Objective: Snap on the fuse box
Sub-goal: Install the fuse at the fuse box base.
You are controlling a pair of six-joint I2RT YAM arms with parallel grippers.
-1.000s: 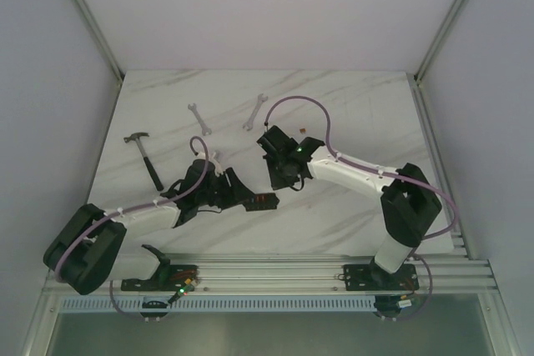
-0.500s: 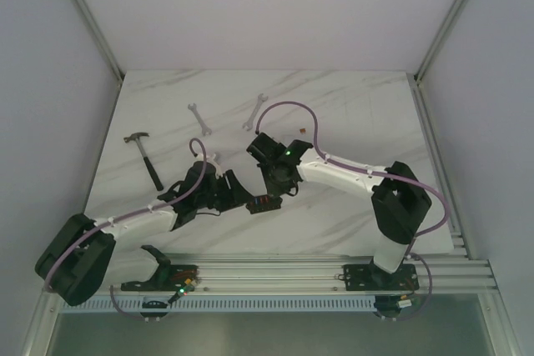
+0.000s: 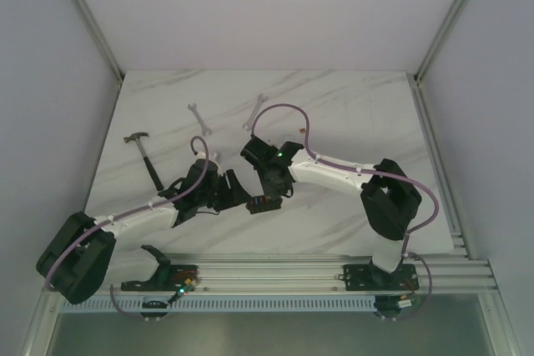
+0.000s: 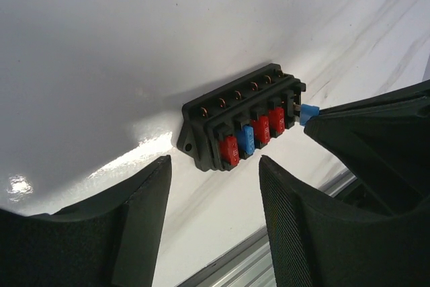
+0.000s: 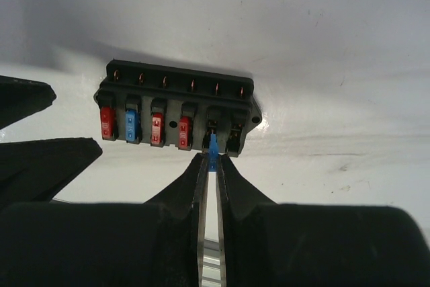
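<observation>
robotics lab work cell, seen from above. you can tell it by the plain white walls (image 3: 267, 6) and aluminium corner posts (image 3: 88, 14) boxing in a marble-patterned table (image 3: 375, 106). an extruded rail (image 3: 275, 271) along the bottom of the frame carries two arm bases (image 3: 380, 277). a hammer (image 3: 148, 160) and two wrenches (image 3: 199, 119) lie left of centre.

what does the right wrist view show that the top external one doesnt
Only right wrist: a blue fuse pinched in the right gripper at the fifth slot from the left of the fuse box, four seated fuses, one empty end slot. Only top external: a hammer and two wrenches farther back. Both: the fuse box, the right gripper and the marble table.
</observation>
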